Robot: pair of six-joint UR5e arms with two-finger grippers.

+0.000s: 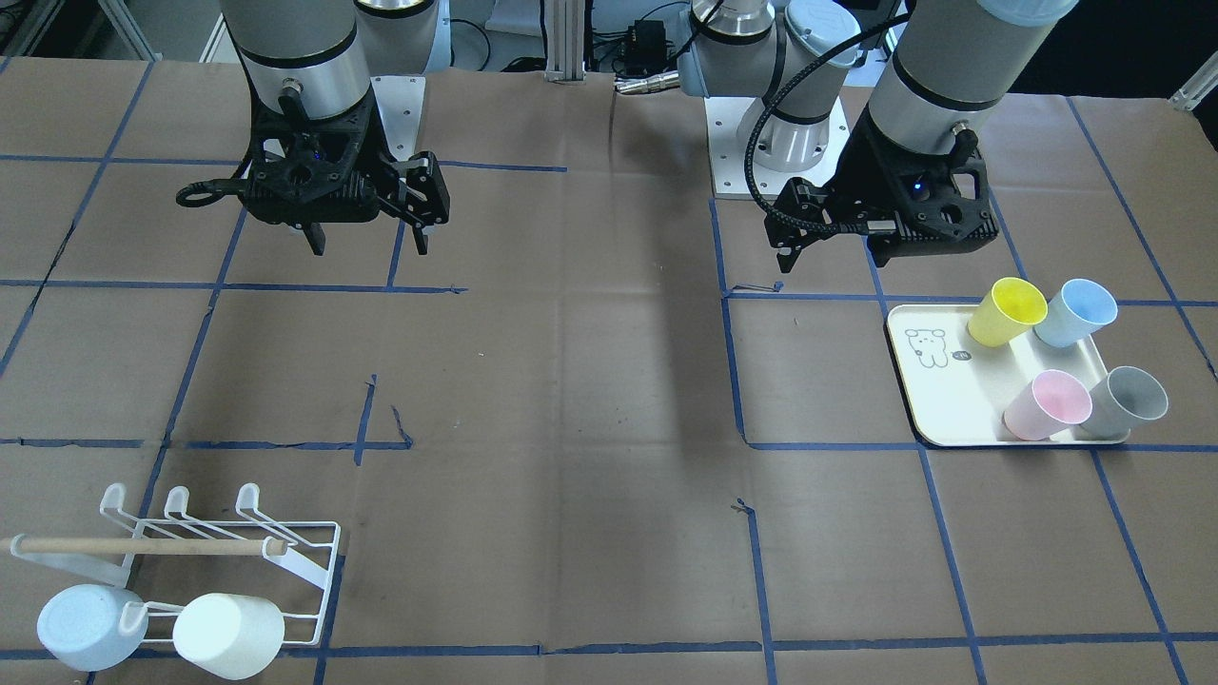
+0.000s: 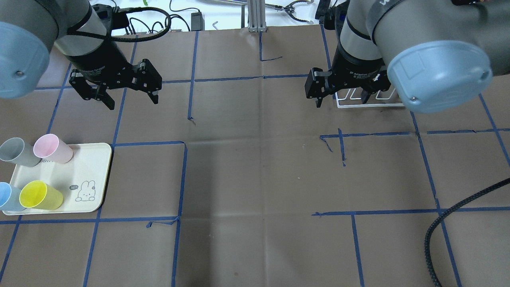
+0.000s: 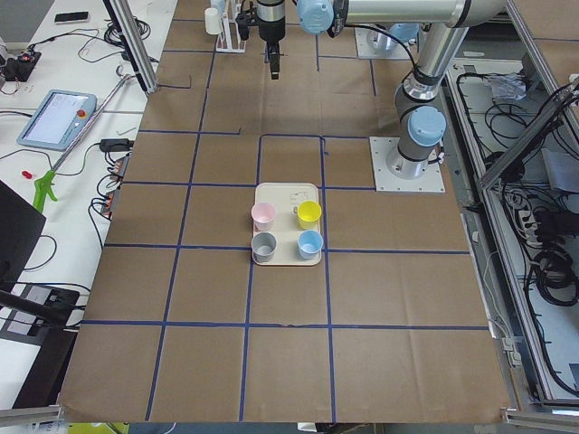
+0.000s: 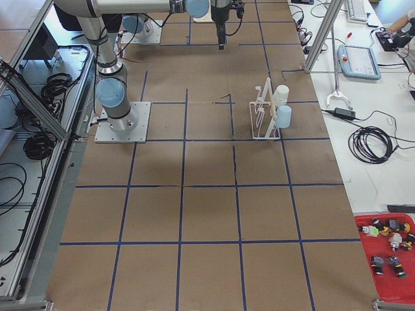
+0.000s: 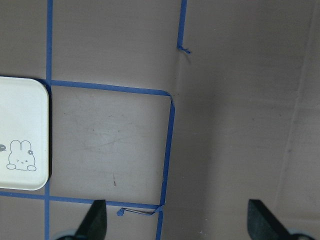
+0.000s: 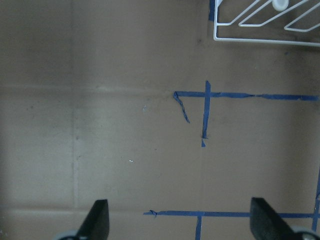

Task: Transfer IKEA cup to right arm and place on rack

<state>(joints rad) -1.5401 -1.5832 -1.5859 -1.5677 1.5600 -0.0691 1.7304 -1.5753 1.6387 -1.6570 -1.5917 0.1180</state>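
Observation:
Several IKEA cups stand on a cream tray (image 1: 942,400): yellow (image 1: 1007,311), blue (image 1: 1075,312), pink (image 1: 1047,404) and grey (image 1: 1128,401). My left gripper (image 2: 132,99) is open and empty, hovering above the table beyond the tray. In the left wrist view only one end of the tray shows. My right gripper (image 2: 341,99) is open and empty, hovering near the white wire rack (image 1: 219,542). The rack has a wooden dowel (image 1: 143,546) and holds a light-blue cup (image 1: 86,626) and a white cup (image 1: 228,635). The rack's edge (image 6: 265,20) shows in the right wrist view.
Brown paper with blue tape lines covers the table (image 2: 259,167). A black ribbed hose (image 2: 450,223) hangs at the near right of the overhead view. The arm base plates (image 1: 775,143) are at the robot's side of the table.

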